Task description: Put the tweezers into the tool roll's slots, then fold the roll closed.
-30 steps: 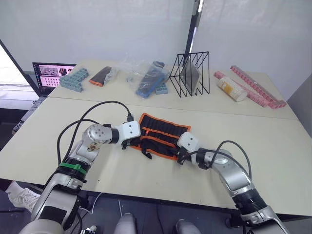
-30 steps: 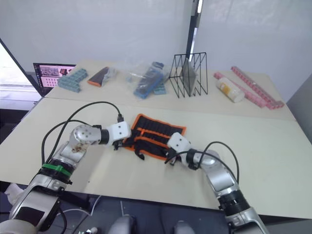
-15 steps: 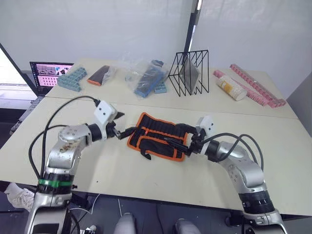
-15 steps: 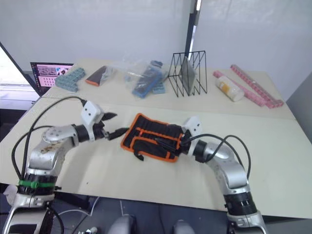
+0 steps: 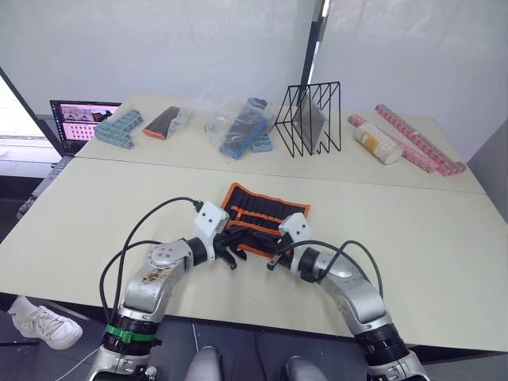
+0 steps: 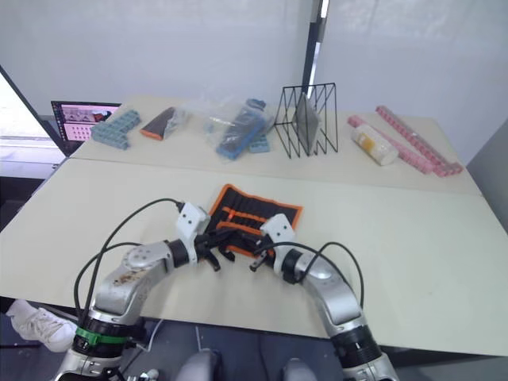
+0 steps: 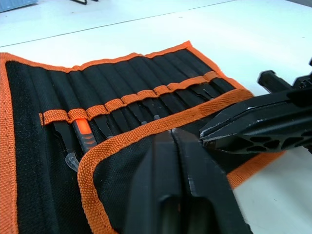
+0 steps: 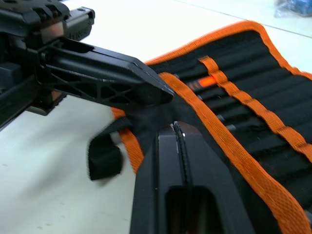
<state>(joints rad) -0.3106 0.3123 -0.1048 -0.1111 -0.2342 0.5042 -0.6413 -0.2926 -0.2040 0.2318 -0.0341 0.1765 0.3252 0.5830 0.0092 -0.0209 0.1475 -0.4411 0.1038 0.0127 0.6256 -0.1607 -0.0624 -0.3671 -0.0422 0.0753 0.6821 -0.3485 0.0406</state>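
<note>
fingers, left eye view: left gripper (image 5: 231, 247) and right gripper (image 5: 274, 255) both sit at the near edge of the roll (image 5: 266, 213), close together. roll lies on the bench (image 5: 444, 246), mid-front, its near edge folded up over the inner face. behind, on a second bench: laptop (image 5: 82, 121), blue trays (image 5: 120, 128), plastic bags (image 5: 236, 123), black wire rack (image 5: 309, 119), jar (image 5: 378, 144), pink strips (image 5: 421, 141).

right eye view: same layout; strap (image 6: 226, 252) trails from the roll's near left corner, between the grippers.

left wrist view: left fingers (image 7: 176, 161) pressed together, just over the orange-trimmed near flap of the roll (image 7: 126, 146). flap is turned over the lower part of the slots (image 7: 131, 95). orange stripe crosses the slots; tweezers (image 7: 146, 109) are seated under it, tips showing. one orange-handled item (image 7: 83, 132) sits in a slot near the left end. right gripper (image 7: 258, 124) rests on the same flap, just beside the left.

right wrist view: right fingers (image 8: 178, 146) pressed together on the roll's folded edge (image 8: 219, 146). left gripper (image 8: 156, 91) touches the trim just ahead. strap (image 8: 105, 158) lies loose on the bench beside the roll.
</note>
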